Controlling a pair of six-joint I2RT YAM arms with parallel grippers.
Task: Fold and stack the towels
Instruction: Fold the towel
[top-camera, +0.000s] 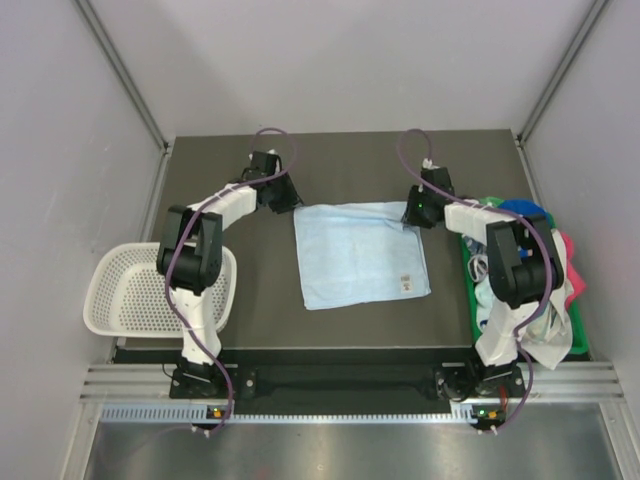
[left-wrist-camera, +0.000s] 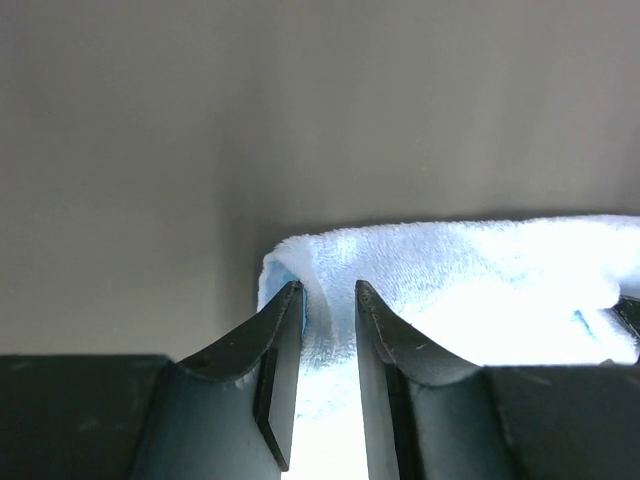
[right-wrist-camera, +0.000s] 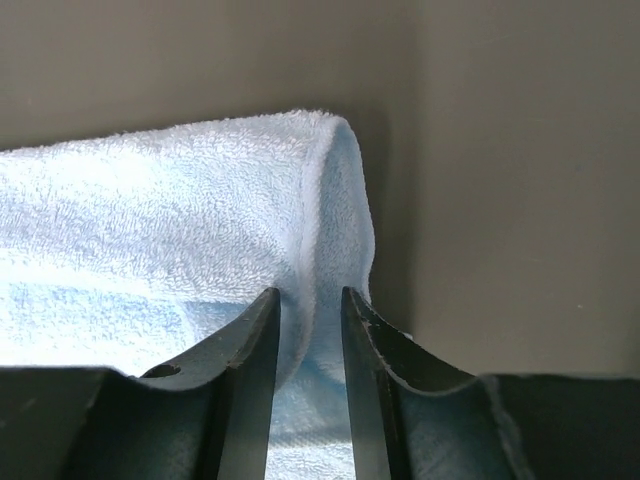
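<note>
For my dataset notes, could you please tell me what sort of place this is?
Probably a lab robot workcell: left arm and right arm bolted to a dark table, plain grey walls on metal framing, a basket and a tray of towels alongside.

I see the pale blue towel (top-camera: 360, 255) as soft terry cloth, fluffy and looped, with a stitched hem. The tabletop (top-camera: 227, 161) under it looks matt, smooth and dark. The left gripper (left-wrist-camera: 328, 288) has hard black fingers (left-wrist-camera: 285, 350) with a dull sheen. At the tabletop's left edge the basket (top-camera: 115, 300) is white plastic mesh; the rail (top-camera: 120, 385) along the near edge is ribbed bare metal.
</note>
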